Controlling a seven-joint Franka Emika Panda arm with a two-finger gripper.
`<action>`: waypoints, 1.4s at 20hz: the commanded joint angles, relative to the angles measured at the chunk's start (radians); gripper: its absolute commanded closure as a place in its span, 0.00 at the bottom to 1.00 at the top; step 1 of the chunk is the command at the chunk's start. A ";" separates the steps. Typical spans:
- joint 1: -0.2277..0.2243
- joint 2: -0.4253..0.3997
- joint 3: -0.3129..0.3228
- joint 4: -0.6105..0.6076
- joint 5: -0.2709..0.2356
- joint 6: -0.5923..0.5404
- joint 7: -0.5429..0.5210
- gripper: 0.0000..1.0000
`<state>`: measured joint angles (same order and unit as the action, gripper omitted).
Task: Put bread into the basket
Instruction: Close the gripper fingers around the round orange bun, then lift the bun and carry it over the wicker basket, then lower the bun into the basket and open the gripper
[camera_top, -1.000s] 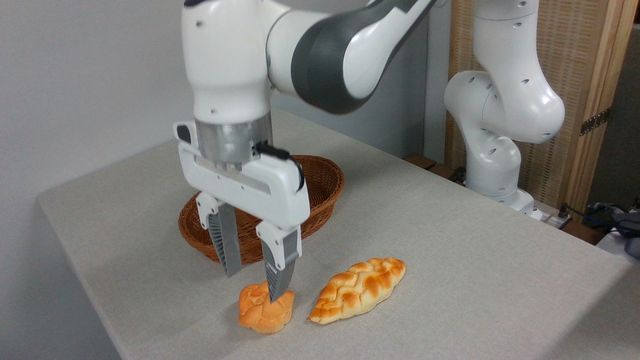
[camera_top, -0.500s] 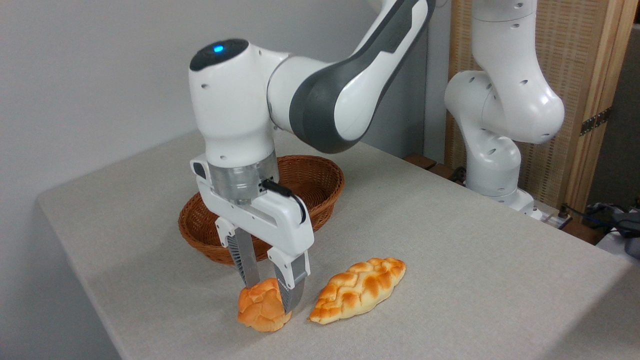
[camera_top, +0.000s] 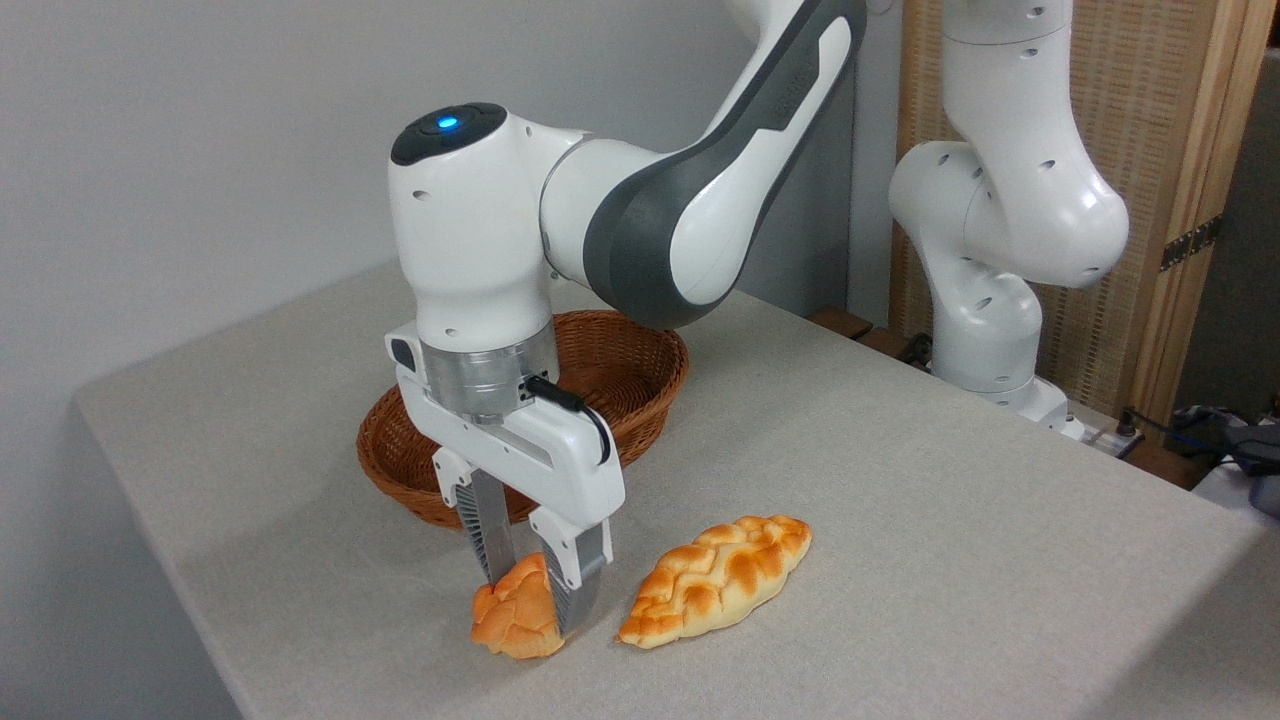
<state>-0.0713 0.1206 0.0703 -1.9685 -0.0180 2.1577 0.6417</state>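
My gripper (camera_top: 540, 598) is open around the small orange-golden knotted bun (camera_top: 516, 622), which sits on the grey counter (camera_top: 900, 520). The long braided loaf (camera_top: 716, 578) lies just beside it; the oval brown wicker basket (camera_top: 640, 385) sits behind.

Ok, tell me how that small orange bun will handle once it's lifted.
The bun looks soft, so it likely squashes rather than slips. Probably light for its size. Its lumpy, rounded shape might let it twist in the grip.
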 joint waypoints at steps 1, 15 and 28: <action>0.001 -0.001 -0.006 -0.015 -0.046 0.022 0.021 0.57; 0.007 -0.041 0.006 0.129 -0.043 -0.142 0.021 0.61; -0.120 -0.122 -0.072 0.112 -0.046 -0.321 0.021 0.60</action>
<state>-0.1572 0.0087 -0.0070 -1.8259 -0.0414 1.8470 0.6449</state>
